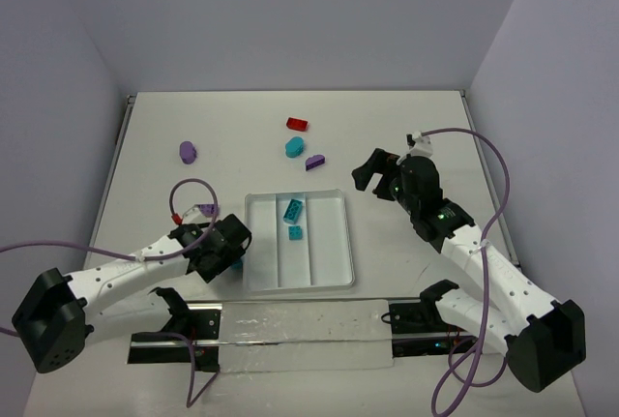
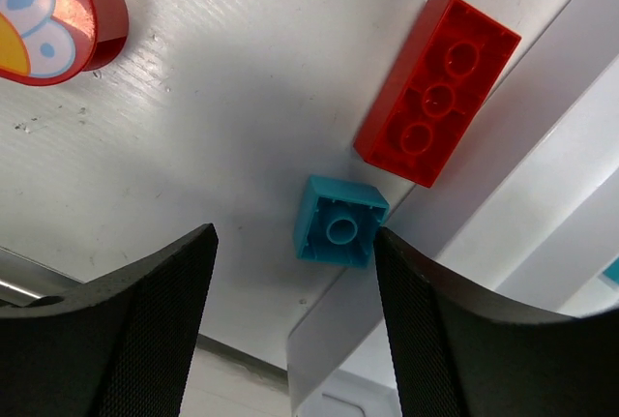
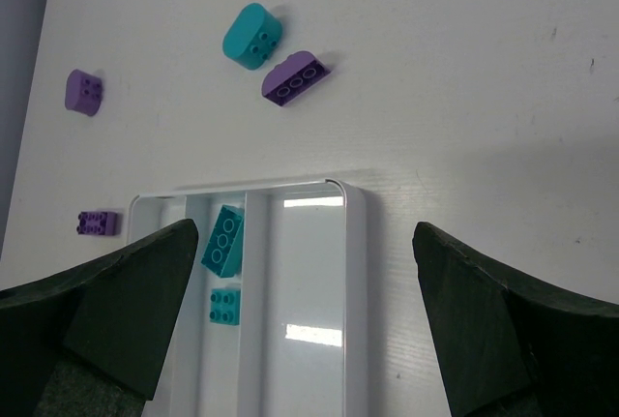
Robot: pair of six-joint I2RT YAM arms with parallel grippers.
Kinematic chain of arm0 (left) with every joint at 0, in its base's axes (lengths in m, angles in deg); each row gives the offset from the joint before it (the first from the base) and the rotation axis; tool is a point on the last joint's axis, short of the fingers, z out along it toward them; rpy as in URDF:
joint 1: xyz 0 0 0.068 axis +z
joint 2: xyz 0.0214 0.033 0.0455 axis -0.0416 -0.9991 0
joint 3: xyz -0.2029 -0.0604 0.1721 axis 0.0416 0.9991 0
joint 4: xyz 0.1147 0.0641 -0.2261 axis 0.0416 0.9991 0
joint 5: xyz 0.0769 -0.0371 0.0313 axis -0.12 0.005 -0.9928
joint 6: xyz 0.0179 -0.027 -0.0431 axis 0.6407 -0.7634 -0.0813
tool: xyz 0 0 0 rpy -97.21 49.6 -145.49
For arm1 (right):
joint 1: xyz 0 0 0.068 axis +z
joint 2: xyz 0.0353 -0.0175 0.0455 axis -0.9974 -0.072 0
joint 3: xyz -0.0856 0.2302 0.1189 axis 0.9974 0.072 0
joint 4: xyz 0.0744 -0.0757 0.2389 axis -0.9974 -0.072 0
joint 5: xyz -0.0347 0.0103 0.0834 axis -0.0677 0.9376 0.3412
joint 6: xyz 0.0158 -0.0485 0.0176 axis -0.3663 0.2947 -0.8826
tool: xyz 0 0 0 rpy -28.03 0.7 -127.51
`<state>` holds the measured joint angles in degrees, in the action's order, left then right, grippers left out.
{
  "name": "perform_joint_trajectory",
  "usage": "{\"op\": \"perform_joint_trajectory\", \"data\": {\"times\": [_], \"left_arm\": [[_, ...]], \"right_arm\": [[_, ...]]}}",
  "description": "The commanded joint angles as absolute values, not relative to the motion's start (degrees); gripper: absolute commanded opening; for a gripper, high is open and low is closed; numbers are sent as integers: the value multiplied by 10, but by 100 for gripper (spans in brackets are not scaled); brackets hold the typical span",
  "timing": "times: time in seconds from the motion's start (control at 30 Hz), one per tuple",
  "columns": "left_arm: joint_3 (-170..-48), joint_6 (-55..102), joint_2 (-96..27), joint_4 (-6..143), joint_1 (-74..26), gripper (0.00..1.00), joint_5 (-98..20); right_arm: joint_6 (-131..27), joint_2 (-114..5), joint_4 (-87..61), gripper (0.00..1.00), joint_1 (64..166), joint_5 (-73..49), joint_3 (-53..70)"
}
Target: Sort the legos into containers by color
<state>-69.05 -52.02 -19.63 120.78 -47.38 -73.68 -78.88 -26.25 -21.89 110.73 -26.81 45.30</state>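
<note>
The white tray (image 1: 334, 243) has three long compartments. Two teal bricks (image 1: 292, 210) (image 1: 294, 232) lie in the middle one. My left gripper (image 1: 228, 247) is open just left of the tray. In the left wrist view its open fingers (image 2: 145, 330) hang above a small upside-down teal brick (image 2: 340, 222) that lies against the tray rim (image 2: 542, 175). A red brick (image 2: 437, 90) and a red rounded piece with a flower print (image 2: 53, 13) lie beyond it. My right gripper (image 1: 375, 173) is open and empty, right of the tray's far corner.
Far of the tray lie a red brick (image 1: 298, 124), a teal rounded brick (image 1: 294, 147) and a purple brick (image 1: 314, 161). A purple rounded brick (image 1: 189, 152) lies at far left, a small purple brick (image 1: 206, 210) by my left arm. A clear strip (image 1: 290, 325) lies at the near edge.
</note>
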Motion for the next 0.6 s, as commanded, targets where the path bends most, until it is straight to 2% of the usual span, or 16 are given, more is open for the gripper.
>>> {"op": "perform_joint_trajectory", "data": {"times": [0.0, 0.27, 0.47, 0.57], "left_arm": [[-702, -503, -221, 1189, -469, 72, -733], [-680, -533, -235, 1196, -467, 65, -734], [-675, -553, -203, 1209, -462, 58, -747], [-688, -555, -197, 1219, -460, 59, -764]], "right_arm": [[-795, -260, -195, 100, 1106, -268, 448], [-799, -257, -195, 100, 1107, -268, 453], [-788, -253, -205, 100, 1106, -270, 441], [-790, -251, -199, 100, 1106, -267, 446]]}}
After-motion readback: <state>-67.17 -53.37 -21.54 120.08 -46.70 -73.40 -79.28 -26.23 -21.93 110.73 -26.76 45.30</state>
